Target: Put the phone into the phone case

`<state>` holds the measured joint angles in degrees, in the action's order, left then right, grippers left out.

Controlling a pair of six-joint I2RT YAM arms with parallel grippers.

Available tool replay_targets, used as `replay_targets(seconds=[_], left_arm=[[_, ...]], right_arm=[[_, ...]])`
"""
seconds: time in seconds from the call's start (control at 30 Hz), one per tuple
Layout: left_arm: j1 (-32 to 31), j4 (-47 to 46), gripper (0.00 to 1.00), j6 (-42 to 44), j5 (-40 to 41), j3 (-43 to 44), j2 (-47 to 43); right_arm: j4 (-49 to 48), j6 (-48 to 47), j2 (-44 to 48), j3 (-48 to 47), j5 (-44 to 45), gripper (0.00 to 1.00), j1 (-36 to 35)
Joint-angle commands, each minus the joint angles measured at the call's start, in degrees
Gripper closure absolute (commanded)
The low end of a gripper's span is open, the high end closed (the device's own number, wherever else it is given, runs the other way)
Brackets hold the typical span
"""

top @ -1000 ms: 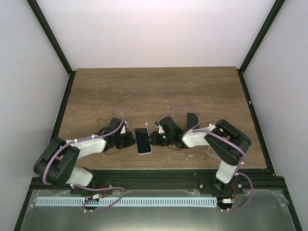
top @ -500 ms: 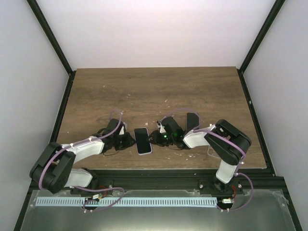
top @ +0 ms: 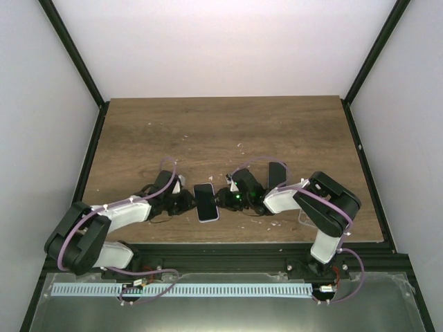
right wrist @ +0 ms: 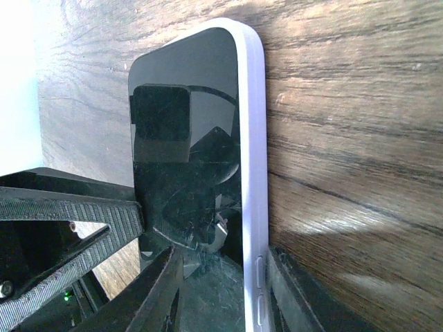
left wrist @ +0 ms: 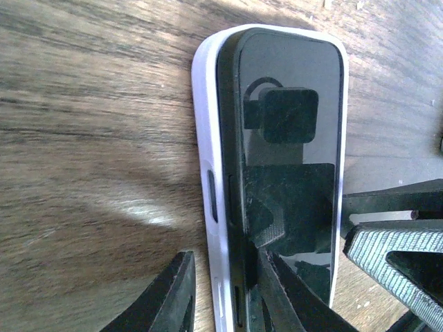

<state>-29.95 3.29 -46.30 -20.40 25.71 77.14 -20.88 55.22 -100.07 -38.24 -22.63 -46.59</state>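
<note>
The left arm (top: 124, 209) and right arm (top: 284, 199) lie low, elbows folded out toward the lower corners of the top view, forearms reaching inward. Their 2 grippers face each other at lower centre. The left gripper (top: 185, 201) points right, jaws parted, fingers (left wrist: 173, 297) at the bottom edge of its wrist view. The right gripper (top: 226, 198) points left, jaws also apart; whether they clamp anything is unclear.

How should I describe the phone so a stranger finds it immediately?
On the wooden table, look near the front edge, between the left end effector and the right end effector. The phone lies flat, screen up; unlike the dark object further right, its rim is pale.
</note>
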Motion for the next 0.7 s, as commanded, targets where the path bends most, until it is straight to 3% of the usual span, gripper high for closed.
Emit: replay_targets(seconds=[0.0, 0.13, 0.33, 0.53, 0.67], left_arm=[[-0.3, -3.0, 0.74, 0.0, -1.2, -1.1, 2.2], [-0.3, -0.5, 0.87, 1.6, 1.2, -1.4, 3.8], [-0.1, -1.3, 0.97, 1.5, 1.3, -4.8, 3.9], [-0.2, -2.1, 0.97, 0.6, -0.6, -6.3, 2.6], [-0.2, 0.2, 0.91, 1.0, -0.3, -5.6, 1.1]], right_arm=[[-1.9, 0.6, -1.3, -0.2, -0.6, 0.66, -0.3], [-5.0, 0.9, -1.4, 0.0, -2.4, 0.64, -0.3], [-12.3, 1.9, -0.4, 0.4, -8.1, 0.62, -0.3], [-18.1, 3.1, 1.4, 1.3, -11.4, 0.61, -0.3], [-19.8, 3.4, 1.9, 1.8, -12.2, 0.61, -0.3]])
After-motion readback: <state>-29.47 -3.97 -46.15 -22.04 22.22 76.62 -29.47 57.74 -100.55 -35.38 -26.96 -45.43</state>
